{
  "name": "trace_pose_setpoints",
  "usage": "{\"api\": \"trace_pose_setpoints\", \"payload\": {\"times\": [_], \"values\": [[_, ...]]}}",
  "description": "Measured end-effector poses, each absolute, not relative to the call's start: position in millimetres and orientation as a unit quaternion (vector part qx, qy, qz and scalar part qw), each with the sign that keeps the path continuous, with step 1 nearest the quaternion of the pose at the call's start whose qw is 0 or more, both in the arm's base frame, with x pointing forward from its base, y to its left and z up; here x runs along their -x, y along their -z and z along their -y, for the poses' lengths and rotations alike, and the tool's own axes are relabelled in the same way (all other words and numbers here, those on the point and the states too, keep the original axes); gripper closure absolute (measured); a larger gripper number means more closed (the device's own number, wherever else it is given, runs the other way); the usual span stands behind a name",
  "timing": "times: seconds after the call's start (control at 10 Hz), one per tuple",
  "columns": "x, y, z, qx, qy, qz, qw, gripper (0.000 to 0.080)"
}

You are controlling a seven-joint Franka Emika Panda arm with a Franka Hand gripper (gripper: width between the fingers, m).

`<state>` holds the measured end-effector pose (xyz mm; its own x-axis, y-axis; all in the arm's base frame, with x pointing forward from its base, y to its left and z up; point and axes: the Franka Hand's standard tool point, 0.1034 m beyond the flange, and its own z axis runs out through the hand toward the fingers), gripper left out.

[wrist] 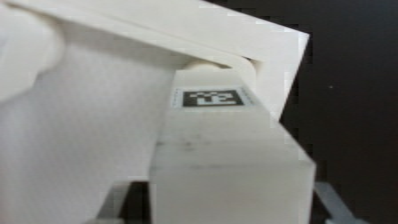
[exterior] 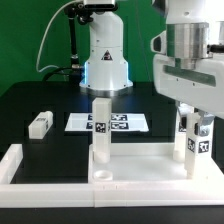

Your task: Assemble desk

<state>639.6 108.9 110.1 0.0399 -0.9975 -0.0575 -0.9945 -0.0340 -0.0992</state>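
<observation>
- We log the gripper [exterior: 191, 128] clamped on the held leg [exterior: 190, 148], which stands upright at its 6 o'clock on the tabletop [exterior: 140, 172].
- We log the second leg [exterior: 100, 125] upright at the gripper's 9 o'clock (well apart).

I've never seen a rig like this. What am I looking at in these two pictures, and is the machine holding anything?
This is a single white robot arm putting a small desk together. The exterior view comes from a camera standing off the arm. The wrist view comes from a camera on the arm's wrist, close to whatever its hand works on. On the black table lies the desk's white rimmed tabletop, with an upright leg standing on it. The hand sits around a second leg, on the exterior view's right, and seems to grip it. That is the white block filling the wrist view. A loose leg lies apart on the table. The flat sheet of black-and-white squares is the marker board, not a desk part.
</observation>
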Motion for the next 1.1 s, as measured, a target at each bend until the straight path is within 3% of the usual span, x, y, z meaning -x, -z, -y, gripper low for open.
{"api": "trace_pose_setpoints", "payload": {"times": [0.3,0.5,0.6,1.1], "values": [[-638.1,-109.4,-107.4,0.68,0.023,-0.73,0.062,0.0509],[-637.9,-108.5,-108.5,0.71,0.026,-0.701,0.061,0.0264],[-642.0,-110.6,-111.2,0.798,0.032,-0.599,0.06,0.0177],[-635.5,-104.8,-121.2,0.904,0.032,-0.421,0.059,0.0151]]}}
